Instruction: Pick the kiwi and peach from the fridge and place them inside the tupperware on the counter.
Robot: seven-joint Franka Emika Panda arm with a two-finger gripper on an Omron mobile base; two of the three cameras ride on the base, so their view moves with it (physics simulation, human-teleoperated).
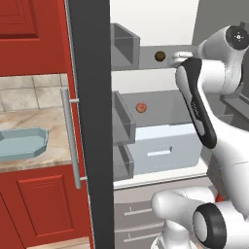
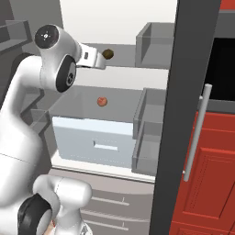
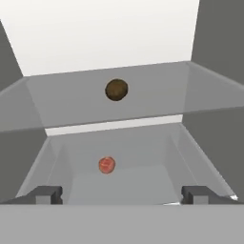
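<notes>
Inside the open fridge [image 1: 160, 44], the kiwi [image 3: 116, 89] lies on the upper shelf, the peach [image 3: 106, 165] below. End effector [image 3: 122, 195] is wide open, empty; it should advance level, centring the kiwi between fingers.

Open shelf space lies around the kiwi [image 3: 116, 89]; fridge [image 1: 90, 121] door bins [image 1: 124, 46] flank the left side.
</notes>
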